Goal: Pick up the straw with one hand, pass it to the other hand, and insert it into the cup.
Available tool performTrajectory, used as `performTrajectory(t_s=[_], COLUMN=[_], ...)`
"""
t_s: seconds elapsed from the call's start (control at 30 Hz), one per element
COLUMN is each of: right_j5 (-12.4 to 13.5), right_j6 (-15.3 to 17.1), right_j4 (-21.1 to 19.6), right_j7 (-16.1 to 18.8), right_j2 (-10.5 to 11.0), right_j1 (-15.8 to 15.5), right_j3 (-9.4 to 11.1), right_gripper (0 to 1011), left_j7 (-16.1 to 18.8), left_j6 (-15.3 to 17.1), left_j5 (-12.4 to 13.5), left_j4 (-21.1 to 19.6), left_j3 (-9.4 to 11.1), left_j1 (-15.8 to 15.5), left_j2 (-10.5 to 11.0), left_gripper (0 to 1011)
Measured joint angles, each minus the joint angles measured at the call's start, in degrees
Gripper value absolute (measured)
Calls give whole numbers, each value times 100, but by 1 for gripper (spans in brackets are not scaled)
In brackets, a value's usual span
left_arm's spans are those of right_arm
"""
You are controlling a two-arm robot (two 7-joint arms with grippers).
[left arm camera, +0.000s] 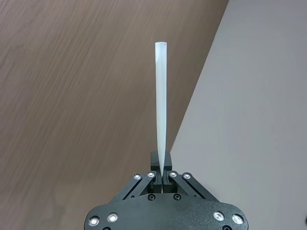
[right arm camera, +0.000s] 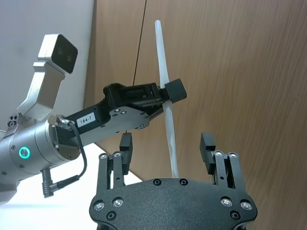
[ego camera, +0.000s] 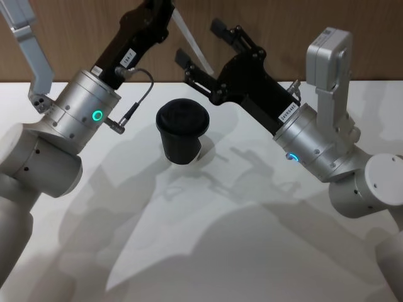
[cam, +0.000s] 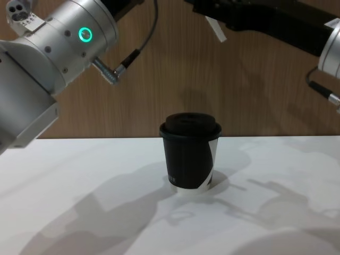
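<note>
While the black long-fingered left gripper (left arm camera: 161, 167) clamps the thin white plastic straw (left arm camera: 160, 96) mid-length, the right gripper (right arm camera: 167, 143) stands spread, the straw passing untouched between its jaws. It should back straight out before the left gripper aims for the black lidded paper cup (cam: 189, 154) beneath both.

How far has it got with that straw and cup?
The straw is lifted, clamped in the left end effector. The right end effector sits open around it, so the handover looks midway or just finished. Remaining: putting it into the cup, which has no straw yet.
</note>
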Motion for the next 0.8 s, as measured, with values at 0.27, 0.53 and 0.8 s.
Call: performTrajectory(t_s=[0.27,0.53,0.8], right_j5=[0,0,-24], right_j6=[-1,-14,-37], right_j4=[0,-24,-73], right_j7=[-2,-58,-156], right_j2=[0,62,184], right_j1=[0,-40,-155], right_j3=[-2,33,146], right_gripper=[1001,1001,1001], left_j7=[397,663,778], left_j6=[-123,-210,-214], left_j5=[519,944,1164], left_j4=[-120,-150,-117], left_j3=[88,158,184], left_j1=[46,62,18], left_j2=[107,166,183], left_gripper=[10,10,10])
